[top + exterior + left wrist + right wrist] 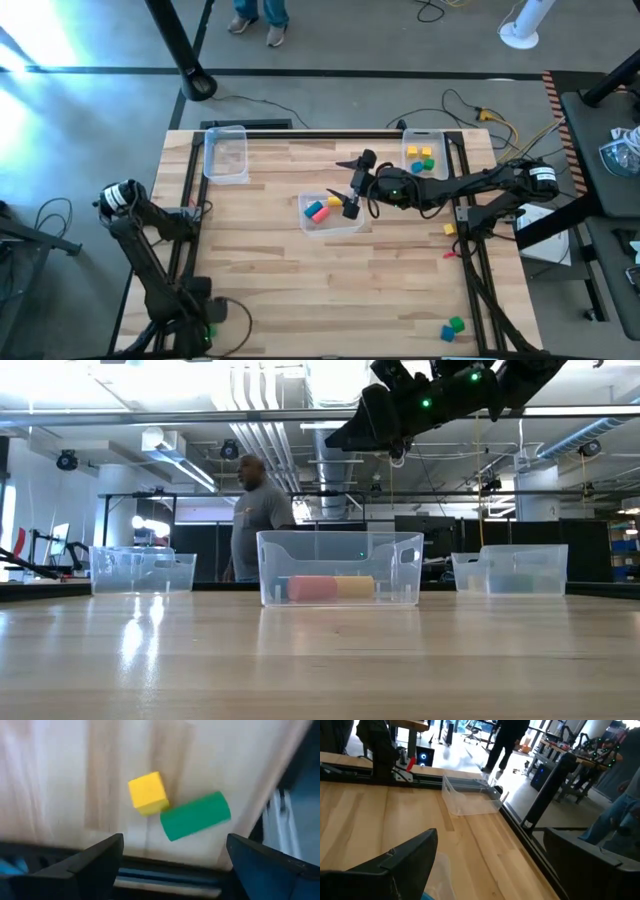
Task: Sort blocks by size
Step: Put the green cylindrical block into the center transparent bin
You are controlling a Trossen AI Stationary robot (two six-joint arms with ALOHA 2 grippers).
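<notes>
Pink, yellow and blue blocks (320,208) lie in the middle clear bin (345,226), which also shows in the low view (340,568). My right gripper (350,206) hangs open well above that bin (372,422), with nothing between its fingers (485,870). Small yellow, green and blue blocks (421,158) sit in the far right bin (425,140). My left gripper (205,322) waits at the near left corner, open (172,870). Its wrist view shows a yellow cube (147,792) touching a green block (195,815) on the wood.
A third clear bin (227,152) stands at the far left. Loose blocks lie at the table's right side: a yellow one (449,229) and a green-and-blue pair (452,327) near the front. A person (262,510) stands beyond the table.
</notes>
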